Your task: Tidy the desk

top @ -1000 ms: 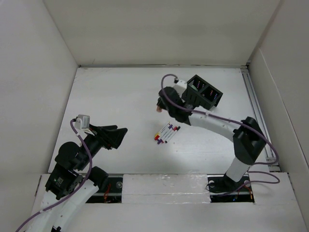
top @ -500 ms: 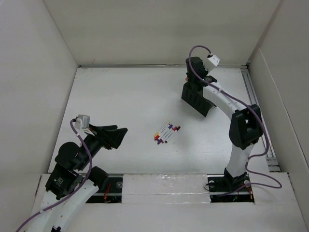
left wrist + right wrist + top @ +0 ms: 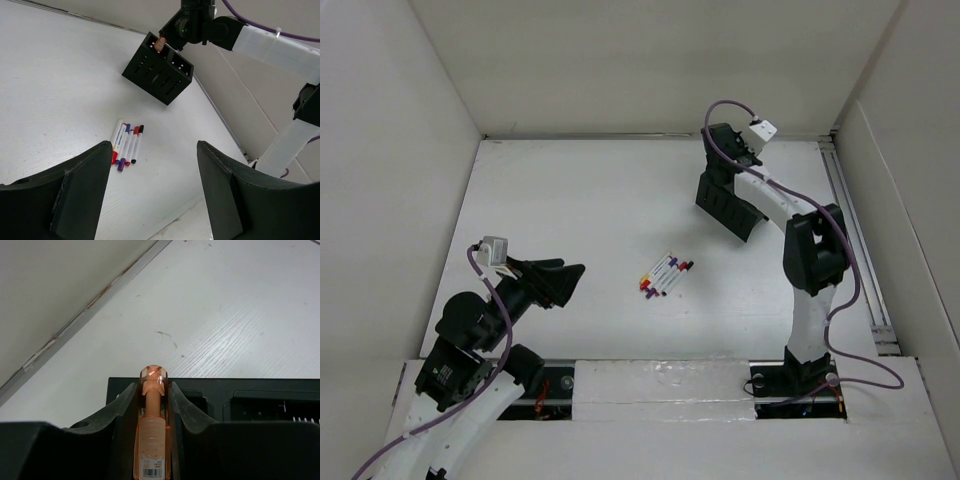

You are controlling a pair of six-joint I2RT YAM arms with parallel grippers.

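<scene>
The desk [image 3: 570,200] is a white tabletop walled by white panels. My right gripper [image 3: 152,386] is shut on a clear orange tube [image 3: 152,432], which stands upright between its fingers. It hangs just above the rim of a black two-compartment organizer box [image 3: 260,392]. In the left wrist view the orange tube [image 3: 160,44] shows at the top edge of the organizer box [image 3: 157,75]. Several markers [image 3: 665,274] lie side by side mid-desk. My left gripper [image 3: 154,150] is open and empty, hovering at the near left, apart from the markers [image 3: 127,144].
A thin metal rail [image 3: 850,220] runs along the desk's right side. White panel walls close in the back and both sides. The organizer box [image 3: 725,205] sits at the back right, partly under the right arm.
The right arm has swung from mid-desk to the back right with the orange tube in its grip, ending above the organizer box. The left arm has not moved.
</scene>
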